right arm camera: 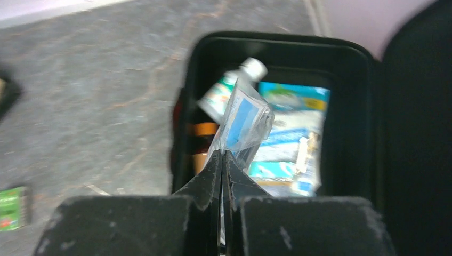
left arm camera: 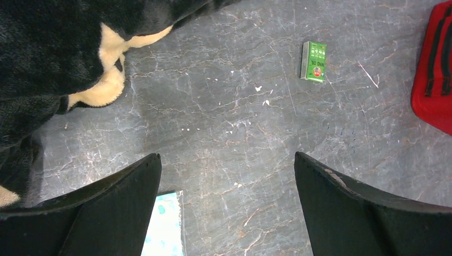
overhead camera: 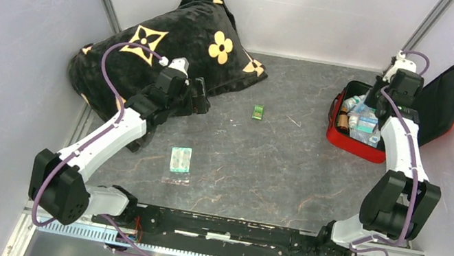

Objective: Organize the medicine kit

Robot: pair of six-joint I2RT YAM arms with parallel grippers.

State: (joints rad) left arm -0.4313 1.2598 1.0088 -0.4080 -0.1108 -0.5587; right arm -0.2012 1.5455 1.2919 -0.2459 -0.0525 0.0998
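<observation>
At the far right of the table, the medicine kit lies open with a small bottle and flat packs inside. My right claw is closed on a clear packet just above it. Next, I judge, I should lower and release. My left claw stands wide and empty. A green box and a blister sheet wait outside.

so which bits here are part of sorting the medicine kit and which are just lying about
for the job: open red hard-shell zip case; clear plastic packet pinched in the right fingers over it; small green cardboard box; teal blister sheet
just lying about: black plush pillow with gold flowers
</observation>
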